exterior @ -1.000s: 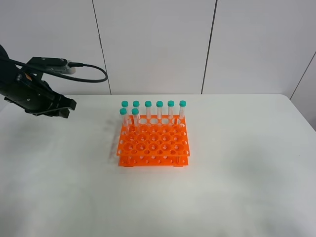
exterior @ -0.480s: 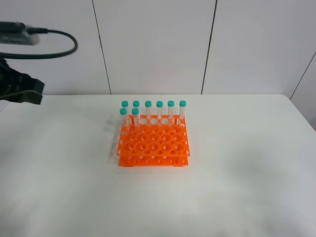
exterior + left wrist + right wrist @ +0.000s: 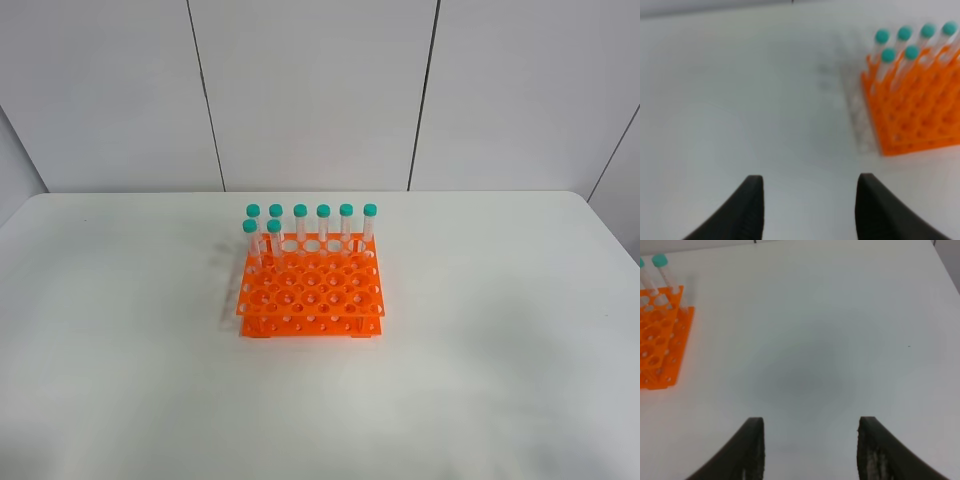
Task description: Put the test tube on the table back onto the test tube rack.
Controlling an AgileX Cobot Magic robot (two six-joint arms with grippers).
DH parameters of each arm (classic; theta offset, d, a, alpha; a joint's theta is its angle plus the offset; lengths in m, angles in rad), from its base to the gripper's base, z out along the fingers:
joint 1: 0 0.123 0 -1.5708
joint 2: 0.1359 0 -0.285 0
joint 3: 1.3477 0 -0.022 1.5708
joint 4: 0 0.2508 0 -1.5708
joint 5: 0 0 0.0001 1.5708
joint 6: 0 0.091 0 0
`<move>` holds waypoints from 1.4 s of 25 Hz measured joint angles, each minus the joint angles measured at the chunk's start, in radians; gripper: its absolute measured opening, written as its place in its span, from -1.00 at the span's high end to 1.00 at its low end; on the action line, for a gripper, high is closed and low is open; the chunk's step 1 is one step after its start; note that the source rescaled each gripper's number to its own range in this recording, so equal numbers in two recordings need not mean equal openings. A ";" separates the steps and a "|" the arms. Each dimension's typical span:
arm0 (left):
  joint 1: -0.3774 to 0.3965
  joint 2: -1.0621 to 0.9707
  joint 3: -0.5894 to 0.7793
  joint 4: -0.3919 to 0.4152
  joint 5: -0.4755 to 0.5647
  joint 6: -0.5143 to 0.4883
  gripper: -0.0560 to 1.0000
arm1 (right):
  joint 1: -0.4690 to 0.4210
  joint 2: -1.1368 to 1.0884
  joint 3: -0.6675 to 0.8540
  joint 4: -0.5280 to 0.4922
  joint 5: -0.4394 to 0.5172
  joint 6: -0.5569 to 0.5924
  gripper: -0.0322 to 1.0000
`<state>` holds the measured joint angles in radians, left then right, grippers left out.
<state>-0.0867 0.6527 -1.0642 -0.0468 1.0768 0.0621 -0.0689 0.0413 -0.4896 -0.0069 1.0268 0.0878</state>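
Ext high: orange test tube rack [image 3: 311, 287] sits mid desk [image 3: 500, 350]. 8 teal-capped tubes stand upright in it: 6 along back row, 2 in next row at left, incl. test tube [image 3: 273, 240]. No arms in this view.

L wrist: left gripper [image 3: 808, 210] fingers spread, nothing between, over bare desk; rack [image 3: 915, 107] off to one side, blurred.

R wrist: right gripper [image 3: 810, 452] fingers spread, empty, above desk; rack corner [image 3: 660, 335] well apart.

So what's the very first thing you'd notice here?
The bright orange rack in the middle of the white table. Eight tubes with teal caps stand at its far side: six in the back row, two just in front on the left. No tube lies loose on the table.
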 joint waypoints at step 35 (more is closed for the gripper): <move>0.000 -0.656 0.481 -0.018 0.081 -0.045 -0.32 | 0.000 0.000 0.000 0.000 0.000 0.001 -0.73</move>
<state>-0.0867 -0.0034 -0.5827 -0.0644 1.1582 0.0167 -0.0689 0.0413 -0.4896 -0.0069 1.0268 0.0886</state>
